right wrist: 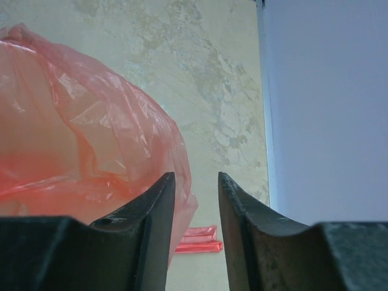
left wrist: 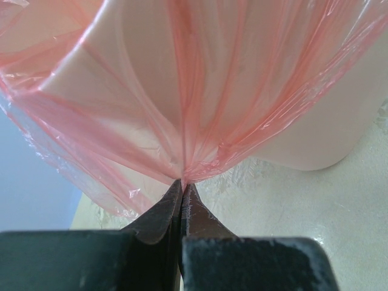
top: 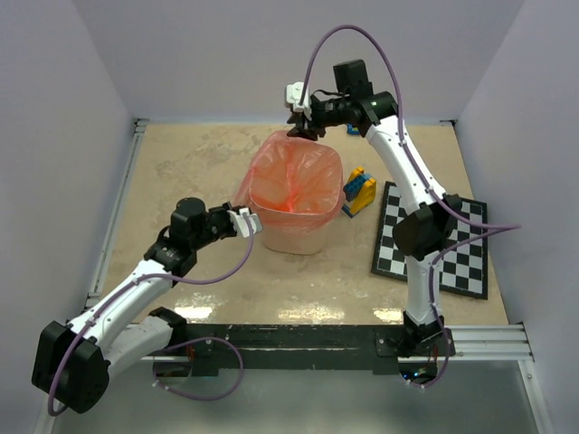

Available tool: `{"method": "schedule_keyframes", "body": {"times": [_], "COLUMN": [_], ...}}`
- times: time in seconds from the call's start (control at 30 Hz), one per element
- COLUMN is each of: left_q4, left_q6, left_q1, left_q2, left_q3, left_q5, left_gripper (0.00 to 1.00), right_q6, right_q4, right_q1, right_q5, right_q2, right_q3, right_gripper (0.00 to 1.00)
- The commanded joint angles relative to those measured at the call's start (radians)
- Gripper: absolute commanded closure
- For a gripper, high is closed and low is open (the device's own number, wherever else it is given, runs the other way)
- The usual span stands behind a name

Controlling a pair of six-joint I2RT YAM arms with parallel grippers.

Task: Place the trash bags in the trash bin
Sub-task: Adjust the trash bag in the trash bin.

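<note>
The cream trash bin stands mid-table with a crinkly red trash bag spread in its mouth and draped over its rim. My left gripper is at the bin's left side. In the left wrist view it is shut on a gathered pinch of the bag's film against the bin wall. My right gripper hovers over the bin's far rim, open and empty, with the bag to its left. A folded red strip bag lies on the table below it.
Yellow-and-blue toy blocks sit just right of the bin. A black-and-white checkerboard lies at the right, under the right arm. Grey walls enclose the table's left, back and right edges.
</note>
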Motion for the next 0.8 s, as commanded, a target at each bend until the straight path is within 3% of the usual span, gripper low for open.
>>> {"method": "schedule_keyframes", "body": {"times": [0.0, 0.03, 0.1, 0.13, 0.27, 0.57, 0.77], "left_q4": [0.042, 0.046, 0.054, 0.054, 0.053, 0.124, 0.185], "left_q6": [0.004, 0.002, 0.001, 0.001, -0.001, -0.053, -0.183], "left_q1": [0.007, 0.007, 0.007, 0.007, 0.007, 0.009, 0.009], "left_q2": [0.017, 0.021, 0.031, 0.038, 0.047, 0.058, 0.076], "left_q3": [0.039, 0.040, 0.045, 0.047, 0.048, 0.007, 0.010], "left_q5": [-0.009, -0.009, -0.011, -0.011, -0.011, -0.037, -0.034], "left_gripper": [1.00, 1.00, 1.00, 1.00, 1.00, 1.00, 1.00], "right_q6": [0.035, 0.043, 0.054, 0.063, 0.095, 0.106, 0.270], "right_q4": [0.043, 0.046, 0.056, 0.072, 0.127, 0.052, 0.207], "right_q1": [0.001, 0.001, 0.001, 0.001, 0.001, 0.001, 0.001], "right_q5": [-0.050, -0.055, -0.057, -0.055, -0.058, -0.101, -0.139], "right_q2": [0.058, 0.067, 0.076, 0.076, 0.082, 0.163, 0.148], "right_q3": [0.049, 0.053, 0.053, 0.040, 0.010, 0.033, -0.028], "right_gripper": [0.68, 0.72, 0.95, 1.00, 1.00, 1.00, 1.00]}}
